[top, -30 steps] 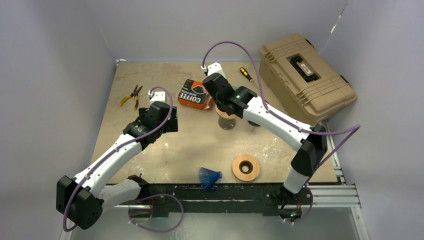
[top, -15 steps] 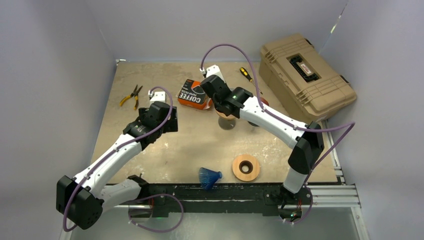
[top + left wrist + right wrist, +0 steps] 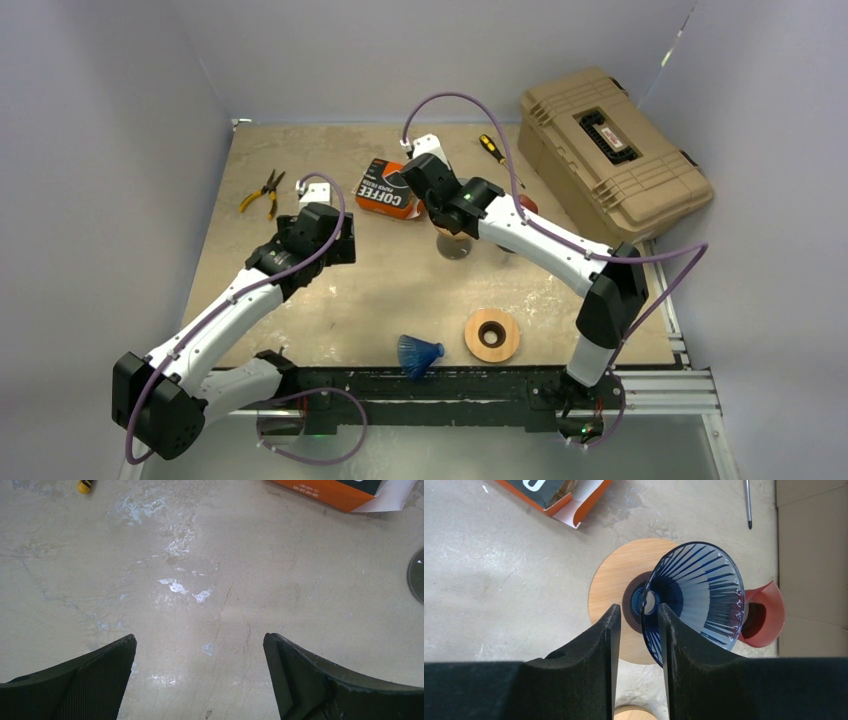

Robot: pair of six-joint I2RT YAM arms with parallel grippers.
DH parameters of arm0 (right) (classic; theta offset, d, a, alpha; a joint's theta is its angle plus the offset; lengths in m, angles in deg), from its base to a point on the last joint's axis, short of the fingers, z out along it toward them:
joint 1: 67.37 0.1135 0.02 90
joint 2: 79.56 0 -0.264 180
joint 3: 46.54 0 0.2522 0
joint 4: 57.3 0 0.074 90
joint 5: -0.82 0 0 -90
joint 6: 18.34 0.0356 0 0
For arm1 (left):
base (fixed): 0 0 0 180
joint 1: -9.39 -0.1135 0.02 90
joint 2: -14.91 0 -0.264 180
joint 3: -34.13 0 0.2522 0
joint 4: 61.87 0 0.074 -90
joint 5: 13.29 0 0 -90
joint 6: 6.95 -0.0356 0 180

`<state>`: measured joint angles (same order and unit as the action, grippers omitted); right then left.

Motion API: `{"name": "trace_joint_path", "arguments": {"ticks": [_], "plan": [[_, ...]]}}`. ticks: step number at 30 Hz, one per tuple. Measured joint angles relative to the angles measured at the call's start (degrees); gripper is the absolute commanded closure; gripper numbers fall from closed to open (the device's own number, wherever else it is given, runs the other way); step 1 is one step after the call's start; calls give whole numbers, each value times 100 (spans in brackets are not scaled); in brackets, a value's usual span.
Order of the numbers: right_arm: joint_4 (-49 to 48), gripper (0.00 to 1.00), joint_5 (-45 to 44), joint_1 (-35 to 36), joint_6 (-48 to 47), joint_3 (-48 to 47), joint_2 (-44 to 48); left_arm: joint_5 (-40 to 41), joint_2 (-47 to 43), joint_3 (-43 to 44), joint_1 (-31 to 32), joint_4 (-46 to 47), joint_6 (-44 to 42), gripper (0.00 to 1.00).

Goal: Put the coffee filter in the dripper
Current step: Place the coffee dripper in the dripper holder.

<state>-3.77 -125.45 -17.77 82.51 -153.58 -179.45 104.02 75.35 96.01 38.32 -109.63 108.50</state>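
right claw (image 3: 638,609) is easing from shut to a narrow gap, seemingly letting go of the blue dripper (image 3: 704,590), which is sitting tilted on the wooden stand (image 3: 611,575) just ahead-right of its tips. filter box (image 3: 549,492) is lying ahead-left, so the filter step looks not yet begun. left claw (image 3: 199,637) is hanging wide, empty.

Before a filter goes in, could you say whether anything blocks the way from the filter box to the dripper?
Nothing visible does: bare table lies between filter box and dripper, whose cone is empty; the right fingers hover beside it.
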Motion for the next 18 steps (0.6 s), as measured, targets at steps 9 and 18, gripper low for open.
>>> {"name": "trace_joint_path", "arguments": {"ticks": [9,18], "plan": [[-157,58,466,0,55,11,46,0,0,0,0,-2,2,1],[-289,57,907,0,120,81,210,13,-17,0,0,-2,2,1]]}}
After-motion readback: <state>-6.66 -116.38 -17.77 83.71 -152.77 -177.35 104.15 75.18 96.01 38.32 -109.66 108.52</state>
